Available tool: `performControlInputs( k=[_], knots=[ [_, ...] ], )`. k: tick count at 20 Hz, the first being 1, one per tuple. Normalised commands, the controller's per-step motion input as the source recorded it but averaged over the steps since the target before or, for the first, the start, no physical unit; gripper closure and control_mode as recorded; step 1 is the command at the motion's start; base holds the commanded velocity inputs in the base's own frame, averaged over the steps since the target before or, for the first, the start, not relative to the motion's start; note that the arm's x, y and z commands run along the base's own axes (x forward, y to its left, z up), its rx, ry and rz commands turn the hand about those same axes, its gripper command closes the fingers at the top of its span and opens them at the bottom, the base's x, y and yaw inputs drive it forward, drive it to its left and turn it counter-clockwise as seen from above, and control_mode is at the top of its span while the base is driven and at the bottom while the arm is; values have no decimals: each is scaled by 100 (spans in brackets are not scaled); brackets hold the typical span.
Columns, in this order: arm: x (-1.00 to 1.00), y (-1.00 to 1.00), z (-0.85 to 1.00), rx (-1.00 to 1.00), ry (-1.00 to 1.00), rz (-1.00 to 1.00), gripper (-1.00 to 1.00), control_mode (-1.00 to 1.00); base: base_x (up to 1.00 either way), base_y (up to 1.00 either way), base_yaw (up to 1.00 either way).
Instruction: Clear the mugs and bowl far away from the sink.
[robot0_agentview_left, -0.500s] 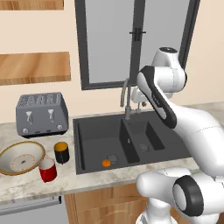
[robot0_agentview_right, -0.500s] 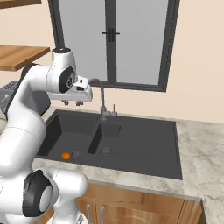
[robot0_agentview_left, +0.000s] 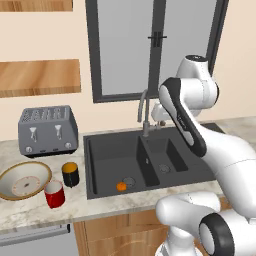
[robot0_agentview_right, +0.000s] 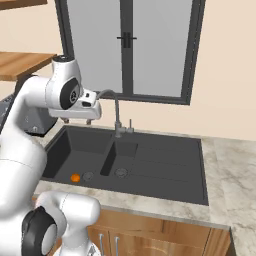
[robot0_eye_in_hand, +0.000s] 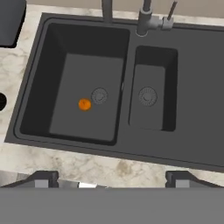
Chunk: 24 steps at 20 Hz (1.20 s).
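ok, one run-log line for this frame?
gripper: open, empty, above sink | red mug, black mug, bowl: on counter left of sink, untouched | small orange thing in big basin

Sink (robot0_agentview_left: 150, 160) set in tabletop (robot0_agentview_left: 30, 210); faucet (robot0_agentview_left: 144, 112) behind its divider. Small fruit (robot0_agentview_left: 121, 186) in left basin near drain. Left of sink: two mugs (robot0_agentview_left: 70, 174) (robot0_agentview_left: 54, 194), bowl (robot0_agentview_left: 24, 180) beside them, toaster (robot0_agentview_left: 48, 130) behind.
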Motion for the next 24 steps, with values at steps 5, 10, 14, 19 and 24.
performControlInputs(
  k=[5, 10, 14, 19, 24],
  knots=[
    [-63, 14, 0, 0, -1, -7, -100, -100, 0, 0, 0],
    [-85, 28, 0, 0, 0, -16, -100, -100, 0, 0, 0],
    [-74, 53, 0, 0, 0, -17, -100, -100, 0, 0, 0],
    [-58, 76, 0, 0, 0, -12, -100, -100, 0, 0, 0],
    [-30, 89, 0, 0, 1, 0, -100, -100, 0, 0, 0]
  ],
)
